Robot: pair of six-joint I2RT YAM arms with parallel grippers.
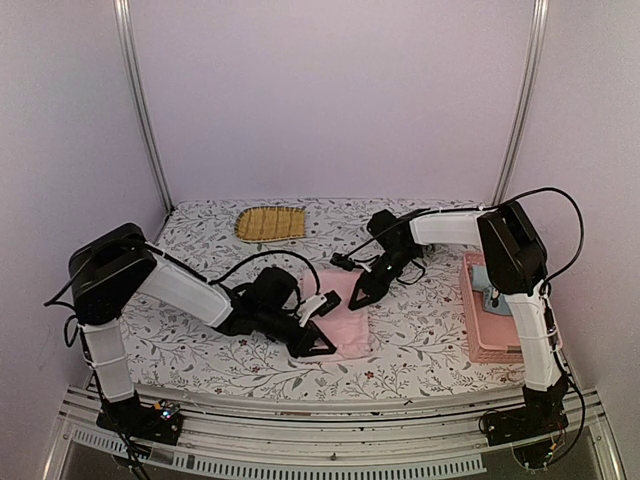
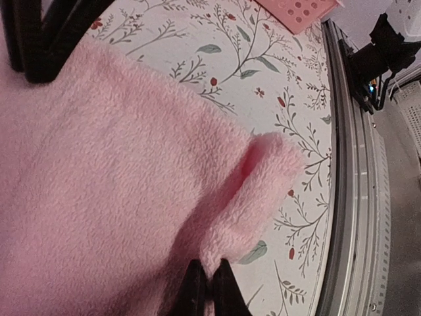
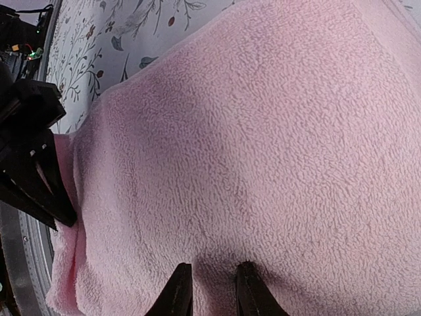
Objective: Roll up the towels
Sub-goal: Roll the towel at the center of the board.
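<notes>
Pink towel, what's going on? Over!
Left gripper shut on pink towel edge. Right gripper on towel, grip unclear. Not rolled yet. Nothing in the way.

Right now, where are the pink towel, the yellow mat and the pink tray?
pink towel (image 1: pixel 352 325), top view, its near half.
yellow mat (image 1: pixel 270 222), top view, its middle.
pink tray (image 1: pixel 488 338), top view, its bare near part.
</notes>
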